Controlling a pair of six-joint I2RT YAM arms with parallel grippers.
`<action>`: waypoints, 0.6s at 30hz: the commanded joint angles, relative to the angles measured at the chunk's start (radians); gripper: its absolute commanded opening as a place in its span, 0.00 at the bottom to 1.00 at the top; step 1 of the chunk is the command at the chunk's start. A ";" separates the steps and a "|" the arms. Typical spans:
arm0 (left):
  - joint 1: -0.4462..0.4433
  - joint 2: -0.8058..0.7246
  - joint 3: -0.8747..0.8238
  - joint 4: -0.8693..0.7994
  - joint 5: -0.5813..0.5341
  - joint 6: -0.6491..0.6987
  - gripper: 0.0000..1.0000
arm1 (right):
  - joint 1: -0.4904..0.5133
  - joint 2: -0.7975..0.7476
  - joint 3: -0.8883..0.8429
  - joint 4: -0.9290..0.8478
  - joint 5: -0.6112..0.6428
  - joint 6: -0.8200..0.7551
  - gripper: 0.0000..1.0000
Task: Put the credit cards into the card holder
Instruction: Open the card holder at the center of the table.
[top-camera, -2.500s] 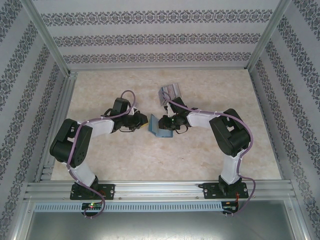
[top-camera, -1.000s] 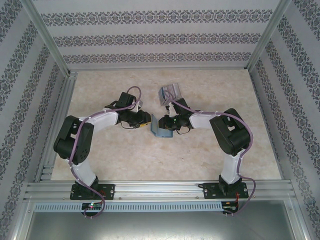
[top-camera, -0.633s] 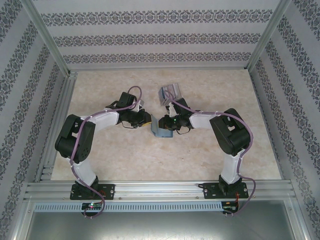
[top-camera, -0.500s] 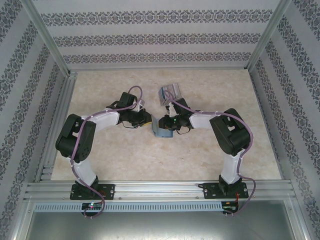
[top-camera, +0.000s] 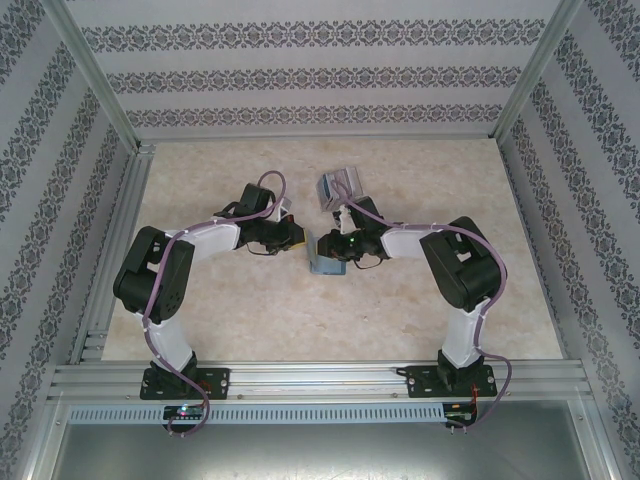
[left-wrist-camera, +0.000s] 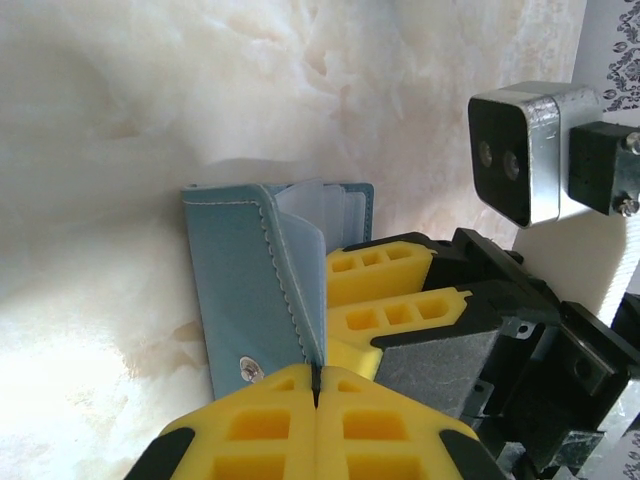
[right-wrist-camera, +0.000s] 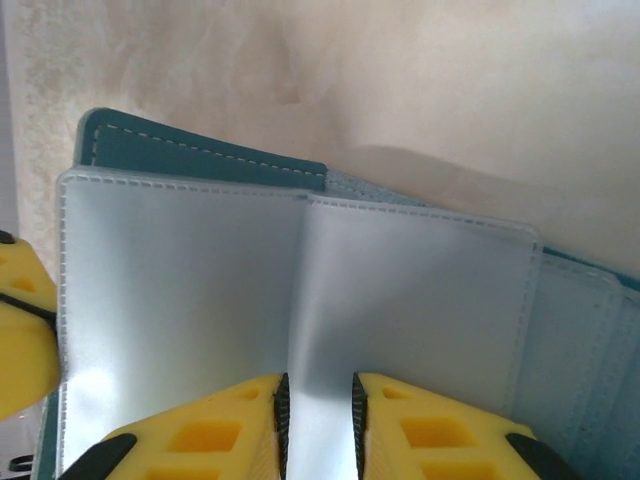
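Table, pale marbled top, both arms reaching in toward the middle.

Card holder: teal, stood open at mid-table between the two grippers, lower edge on the table. From the left wrist view the card holder showed a stitched teal cover with a metal snap stud near its lower corner. Pale translucent leaves fanned out behind the cover.

Left gripper: came at the holder from the left. In its own wrist view the left gripper had its yellow pads pressed together, and the cover's stitched edge ran straight down into the seam between them. Pinched, no gap visible.

Right gripper: at the holder from the right and far side. In its wrist view the right gripper sat narrow, a thin slot between the pads, with a clear sleeve of the holder running down into that slot. Sleeve held flat and spread wide; teal cover showed behind it at upper left. A yellow pad of the left gripper showed at the left edge of that view, touching the holder.

Right wrist camera seen from the left wrist, silver housing, above the right gripper's yellow fingers.

Credit cards: small row, grey and lilac, standing in a rack on the table just beyond the right gripper, apart from the holder. Not touched by either gripper.
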 joint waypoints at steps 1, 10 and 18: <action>-0.015 -0.015 0.035 -0.011 -0.008 -0.004 0.00 | -0.034 0.009 -0.100 0.019 -0.040 0.082 0.28; -0.016 -0.063 0.200 -0.364 -0.152 0.167 0.00 | -0.145 -0.185 -0.139 -0.016 -0.184 0.097 0.40; -0.017 -0.100 0.247 -0.486 -0.231 0.225 0.00 | -0.203 -0.280 -0.150 -0.179 -0.066 -0.018 0.40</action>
